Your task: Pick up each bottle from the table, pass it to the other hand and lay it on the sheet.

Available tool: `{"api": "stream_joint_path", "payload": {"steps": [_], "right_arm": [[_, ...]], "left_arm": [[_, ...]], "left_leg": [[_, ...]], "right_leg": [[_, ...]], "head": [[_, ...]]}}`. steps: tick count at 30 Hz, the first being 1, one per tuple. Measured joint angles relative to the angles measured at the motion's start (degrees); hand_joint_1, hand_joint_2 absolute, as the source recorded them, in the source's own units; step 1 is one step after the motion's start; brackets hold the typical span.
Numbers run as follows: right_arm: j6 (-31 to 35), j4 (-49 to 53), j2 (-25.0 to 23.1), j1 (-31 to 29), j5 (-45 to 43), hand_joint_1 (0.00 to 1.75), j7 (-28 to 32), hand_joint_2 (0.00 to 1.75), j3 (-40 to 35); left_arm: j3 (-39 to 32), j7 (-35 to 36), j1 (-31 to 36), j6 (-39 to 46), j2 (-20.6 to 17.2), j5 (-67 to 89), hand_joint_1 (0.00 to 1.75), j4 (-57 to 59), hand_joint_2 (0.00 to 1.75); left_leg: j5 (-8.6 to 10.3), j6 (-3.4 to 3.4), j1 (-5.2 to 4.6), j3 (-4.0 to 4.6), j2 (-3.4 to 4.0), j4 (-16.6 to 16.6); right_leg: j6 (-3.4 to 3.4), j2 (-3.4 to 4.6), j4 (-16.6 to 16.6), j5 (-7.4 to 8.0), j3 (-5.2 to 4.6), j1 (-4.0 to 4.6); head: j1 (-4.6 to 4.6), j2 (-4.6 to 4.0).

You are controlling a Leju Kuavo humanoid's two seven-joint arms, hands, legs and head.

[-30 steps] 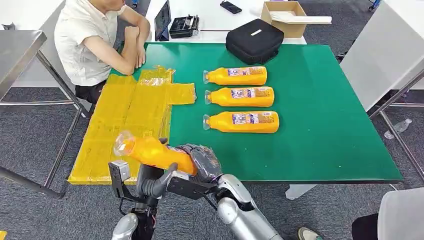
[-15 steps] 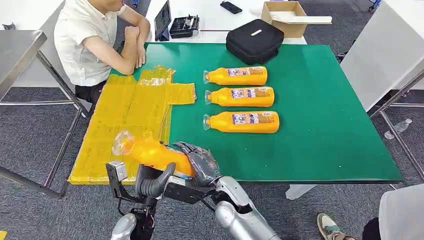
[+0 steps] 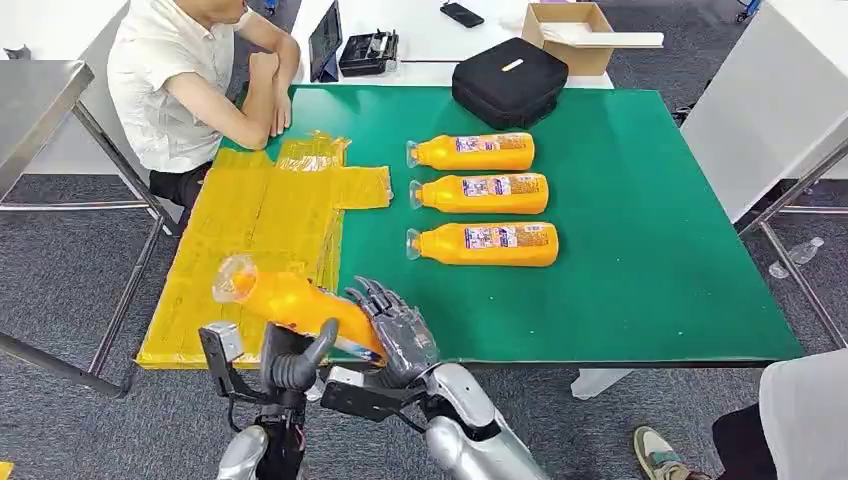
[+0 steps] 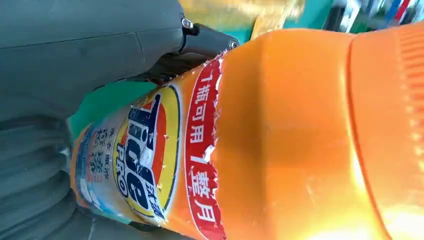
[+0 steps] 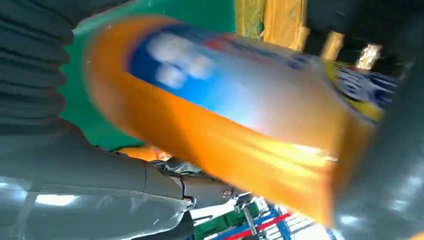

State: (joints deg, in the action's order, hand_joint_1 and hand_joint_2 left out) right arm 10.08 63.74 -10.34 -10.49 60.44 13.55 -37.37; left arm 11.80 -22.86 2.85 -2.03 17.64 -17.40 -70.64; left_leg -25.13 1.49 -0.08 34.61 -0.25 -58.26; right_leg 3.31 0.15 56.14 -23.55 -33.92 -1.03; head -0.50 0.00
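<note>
Handover stage, seen from the head view. An orange plastic bottle with a printed label and a clear cap [image 3: 285,300] is held tilted in the air over the near left edge of the green-topped bench [image 3: 640,280], its cap end pointing left over the yellow plastic sheet [image 3: 250,240]. The left robot hand [image 3: 295,362] is clamped on the bottle from below, thumb up against its body. The right robot hand [image 3: 395,325] lies against the bottle's base end with its fingers spread apart, so it appears to be letting go; whether it bears any weight cannot be told. The step in hand is judged to be the pass from right to left. The next move calls for the right robot hand to clear the base and the left to carry the bottle further left and lay it flat on the sheet. Three more orange bottles [image 3: 478,195] lie in a row on the bench, further right.
</note>
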Motion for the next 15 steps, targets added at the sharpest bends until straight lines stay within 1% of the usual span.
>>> {"api": "stream_joint_path", "payload": {"steps": [3, 4, 8, 11, 12, 13, 15], "right_arm": [[1.5, 1.6, -0.4, 2.0, 1.4, 0.0, 0.6, 0.0, 1.3], [1.5, 1.9, -0.5, 2.4, 1.6, 0.0, 0.7, 1.75, 1.6], [1.6, 3.0, -0.6, 3.4, 1.8, 0.0, 0.8, 1.75, 2.4], [3.6, 4.0, -0.9, 4.5, 3.3, 0.0, 0.3, 1.75, 3.8], [4.6, 5.1, -1.0, 5.5, 4.0, 0.0, 0.1, 1.75, 5.0], [5.1, 6.0, -1.0, 6.2, 4.7, 0.0, 0.1, 1.75, 6.2], [5.7, 7.4, -1.1, 6.8, 5.4, 0.0, 0.1, 1.75, 8.5]], "left_arm": [[-2.4, -0.1, -0.5, 1.7, 0.2, 1.3, 1.75, -2.2, 1.75], [-2.9, -0.1, -0.6, 1.9, 0.3, 1.5, 1.75, -2.6, 1.75], [-4.1, -0.1, -0.9, 2.0, 0.4, 1.7, 1.75, -3.8, 1.75], [-4.9, -0.9, -0.6, 9.2, 0.4, 12.3, 1.75, -4.6, 1.75], [-5.7, -0.3, -0.2, 14.2, 0.3, 24.1, 1.75, -5.3, 1.75], [-6.5, 0.6, 0.5, 16.6, 0.3, 35.8, 1.75, -6.2, 1.75], [-8.2, 2.0, 2.3, 17.7, 0.3, 53.1, 1.75, -8.1, 1.75]], "left_leg": [[0.0, 0.0, 0.0, 0.0, 0.0, 0.0], [0.0, 0.0, 0.01, 0.01, -0.01, 0.0], [0.0, 0.0, 0.0, 0.01, -0.01, 0.0], [0.0, 0.0, 0.0, 0.0, -0.02, 0.0], [0.01, 0.01, 0.0, 0.01, -0.04, 0.0], [0.02, 0.02, 0.0, 0.02, -0.11, 0.0], [0.04, 0.04, 0.0, 0.04, -0.17, 0.0]], "right_leg": [[0.0, 0.0, 0.0, -0.01, -0.01, 0.0], [-0.01, 0.0, 0.0, -0.01, -0.01, 0.0], [-0.01, 0.0, 0.0, -0.01, -0.01, 0.0], [-0.01, -0.01, 0.0, -0.01, -0.02, 0.0], [-0.01, -0.02, 0.0, 0.0, -0.01, 0.0], [-0.01, -0.1, 0.0, 0.0, 0.0, 0.0], [0.0, -0.11, 0.0, 0.0, 0.02, -0.01]], "head": [[0.02, 0.0], [0.0, 0.0], [0.0, 0.0], [0.0, 0.0], [0.02, 0.0], [0.0, 0.0], [0.0, 0.02]]}}
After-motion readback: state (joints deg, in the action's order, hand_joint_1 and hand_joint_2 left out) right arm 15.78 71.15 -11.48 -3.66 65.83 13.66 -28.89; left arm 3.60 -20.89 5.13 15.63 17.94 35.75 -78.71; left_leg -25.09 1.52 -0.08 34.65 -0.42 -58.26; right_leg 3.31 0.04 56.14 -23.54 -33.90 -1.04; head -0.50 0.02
